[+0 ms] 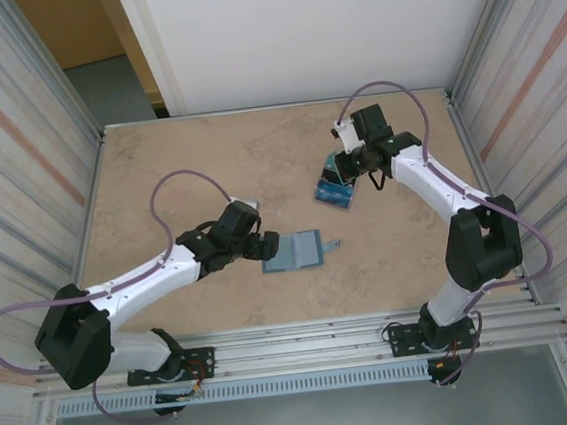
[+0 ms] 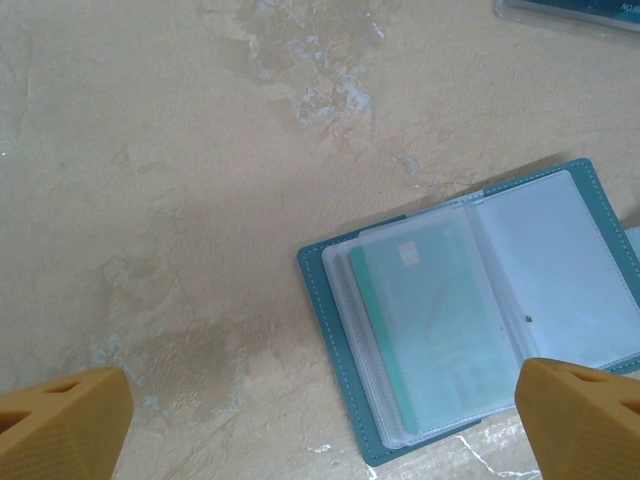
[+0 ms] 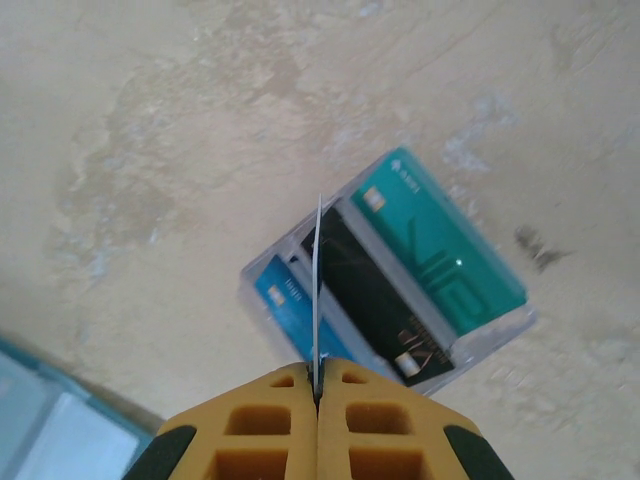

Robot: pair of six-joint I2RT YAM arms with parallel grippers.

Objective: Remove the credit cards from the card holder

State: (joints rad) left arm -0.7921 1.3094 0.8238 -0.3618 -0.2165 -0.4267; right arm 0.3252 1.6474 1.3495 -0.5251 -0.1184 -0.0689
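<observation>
You look well into the job. Three credit cards [image 3: 400, 280], teal, black and blue, lie in a loose overlapping pile on what seems to be a clear sleeve, on the right side of the desk [image 1: 208, 159]. Your right claw [image 3: 318, 385] is clenched on one more thin card [image 3: 318, 280], held edge-on just above that pile. Its colour cannot be told. I judge it only needs setting down with the rest.

The card holder [image 2: 560, 270] lies open and flat near the middle of the desk, its small tab pointing toward the right arm. Your left claw [image 2: 322, 415] is released, with its fingers [image 2: 60, 420] spread wide and grasping nothing. It hovers just over the holder's far-left corner. One teal card [image 2: 430, 330] sits inside a clear pocket on the left page, so the task is not finished. Whether more cards hide behind it in the stacked pockets, I cannot tell. The right page looks empty.

The desk is a beige, marbled, stone-look top with pale scuffed patches and nothing else lying on it. Striped ribbed panels [image 1: 14, 128] close it in on both sides, and a plain white wall [image 1: 326, 28] stands at the far end. Metal rails [image 1: 305, 336] run along the near edge, where both arm bases are bolted.
</observation>
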